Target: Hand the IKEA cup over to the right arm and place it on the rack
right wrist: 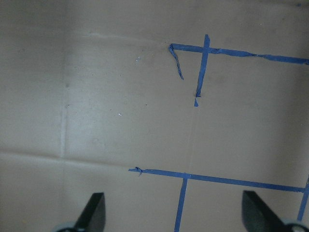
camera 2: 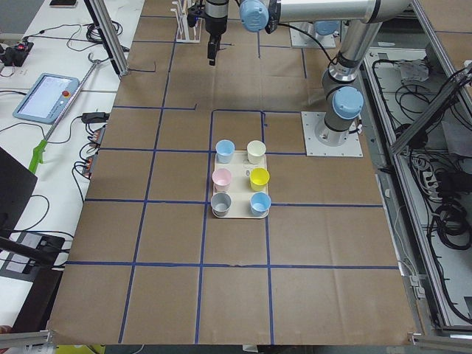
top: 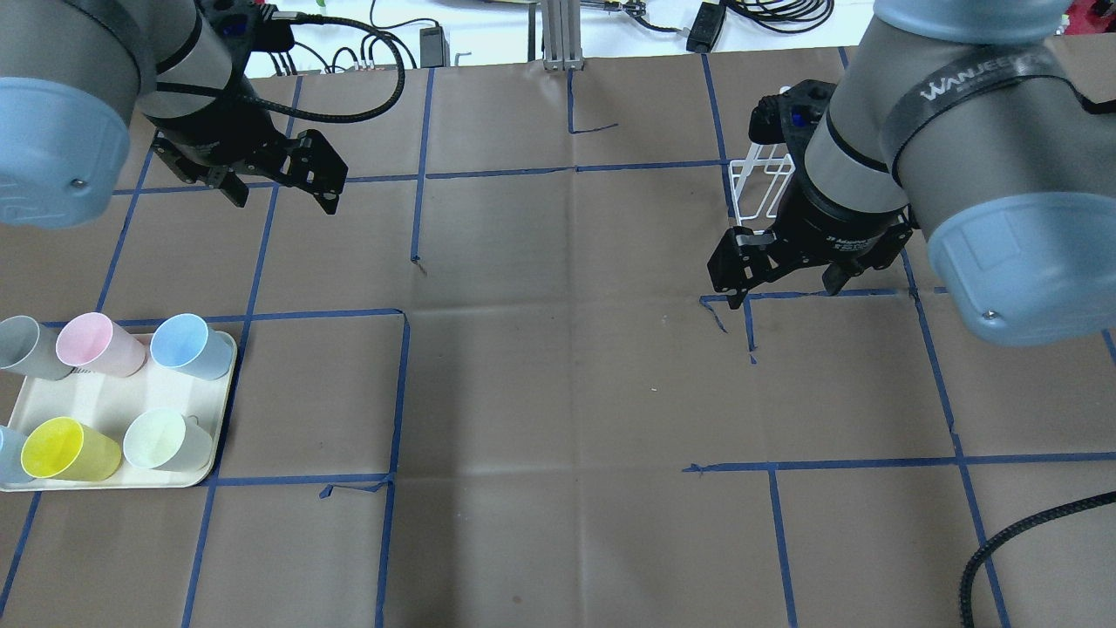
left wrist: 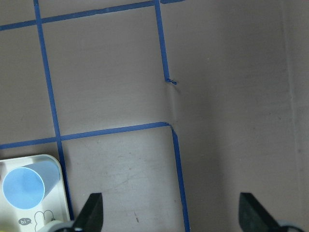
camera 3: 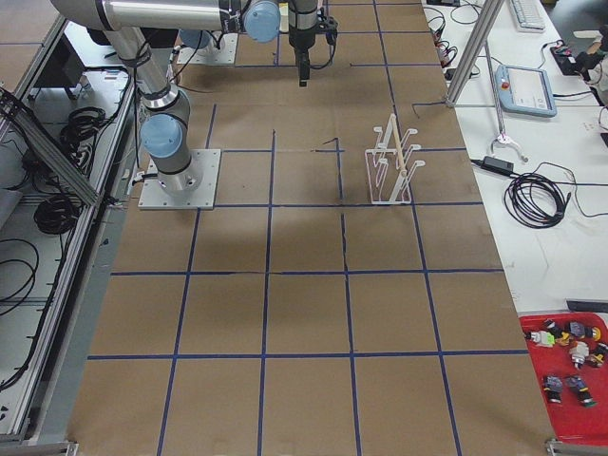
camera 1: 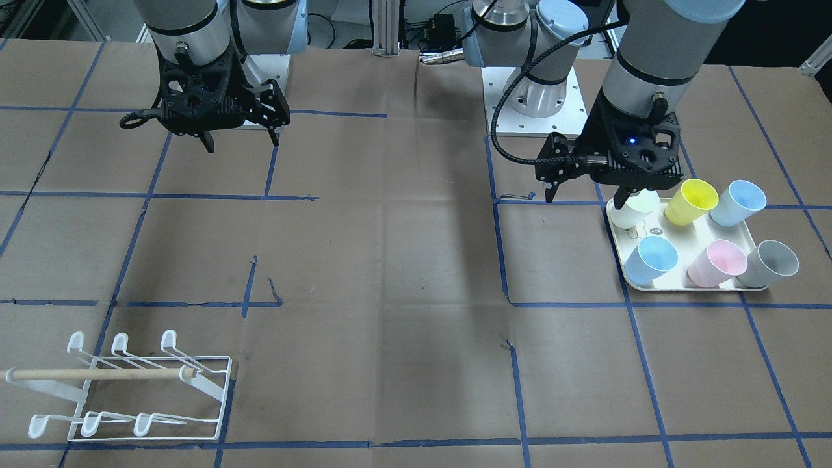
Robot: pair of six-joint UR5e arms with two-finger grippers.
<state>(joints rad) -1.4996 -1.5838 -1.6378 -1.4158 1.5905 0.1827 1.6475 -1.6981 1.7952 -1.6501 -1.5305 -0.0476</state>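
Two robot arms are shown above a brown worktop (camera 1: 403, 260) gridded with blue tape (right wrist: 217, 180). Six cups (top: 91, 344) are stood mouths up on a cream tray (top: 105, 397), which lies at 3 o'clock in the front-facing view.

The left hand (camera 1: 585, 195) is spread wide and grasps nothing. In the front-facing view one of its fingers (camera 1: 624, 195) seems to overlap the pale green cup (camera 1: 640, 205). The overhead view corrects this: the hand is seen well apart from the tray, toward 12 o'clock of it. Only in the left wrist view is a blue cup (left wrist: 24, 187) caught at 8 o'clock, beside a small drawing (left wrist: 36, 220) on the tray.

The right hand (camera 1: 242, 142) is likewise released and empty, hung over bare worktop. In its wrist view only paper and tape are seen.

The white wire rack (camera 1: 97, 374) is shown whole at 8 o'clock in the front-facing view. In the overhead view it is largely hidden behind the right arm (top: 959, 113), at 1 o'clock.
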